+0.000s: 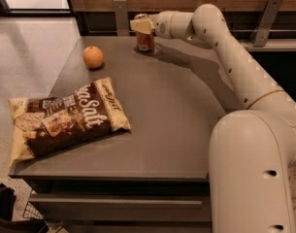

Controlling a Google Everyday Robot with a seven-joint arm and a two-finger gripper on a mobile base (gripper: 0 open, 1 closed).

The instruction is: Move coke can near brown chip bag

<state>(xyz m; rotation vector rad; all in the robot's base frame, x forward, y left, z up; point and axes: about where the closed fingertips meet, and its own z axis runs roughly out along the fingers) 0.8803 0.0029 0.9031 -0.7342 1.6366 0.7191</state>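
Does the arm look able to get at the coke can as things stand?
Probably yes. The end effector sits right at the top of the can, with nothing between them; the orange lies well off to the side.
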